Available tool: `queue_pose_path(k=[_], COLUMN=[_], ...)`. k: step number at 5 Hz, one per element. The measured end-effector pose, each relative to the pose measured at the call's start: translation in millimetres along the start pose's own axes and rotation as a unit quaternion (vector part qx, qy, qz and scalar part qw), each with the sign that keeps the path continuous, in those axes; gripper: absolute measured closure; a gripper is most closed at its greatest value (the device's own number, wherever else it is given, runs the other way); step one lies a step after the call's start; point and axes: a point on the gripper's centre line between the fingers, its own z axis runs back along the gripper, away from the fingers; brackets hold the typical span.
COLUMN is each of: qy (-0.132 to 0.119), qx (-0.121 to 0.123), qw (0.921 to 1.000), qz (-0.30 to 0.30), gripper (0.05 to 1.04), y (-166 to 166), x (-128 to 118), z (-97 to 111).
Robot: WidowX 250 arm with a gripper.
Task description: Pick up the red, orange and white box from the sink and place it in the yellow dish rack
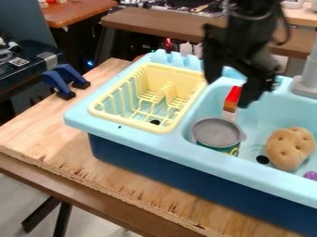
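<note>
We see a light wooden counter (37, 134) with a rough, splintered near edge, and on it a toy sink (127, 130) with a pale blue top and a dark blue base. Behind it we have a long brown bench top (155, 25).

From the top edge the black robot arm (248, 32) comes down, and its black two-finger gripper (229, 94) hangs over the far left part of the basin. Its jaws stand apart, one over the rim by the rack and the other lower, right beside the upper end of the red box; we cannot tell whether that one touches it.

To the left of the basin we find a pale yellow plastic dish rack (133, 125), set into the sink top. At the right edge of our view stands a grey faucet (306, 85). Two blue and black clamps (62, 81) sit at the counter's far left edge.

In the basin we see a tan, dimpled toy potato (289, 148) on the right, and a green can with a grey lid (217, 132) upright near the left wall. Just behind the can is the slim red, orange and white box (232, 99), upright. Smallest is a rounded purple object (311, 176), partly cut off at the right edge.
</note>
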Motion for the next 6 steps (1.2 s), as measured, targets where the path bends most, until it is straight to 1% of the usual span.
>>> queue_pose_path(k=[1, 2, 3, 4, 5, 6], qy=[-0.018, -0.06, -0.087, -0.122, -0.138, -0.126], qx=[0.004, 0.0, -0.008, -0.02, -0.037, -0.064], qw=[0.998, 0.9935, 0.988, 0.9813, 0.9754, 0.9713], qz=[0.06, 0.096, 0.127, 0.147, 0.169, 0.191], gripper=[0.081, 0.081, 0.082, 0.082, 0.082, 0.082], y=[13, 26, 32, 32, 31, 24], x=[-6, -2, 8, 22, 31, 36], z=[-15, -23, -21, -12, -11, -24])
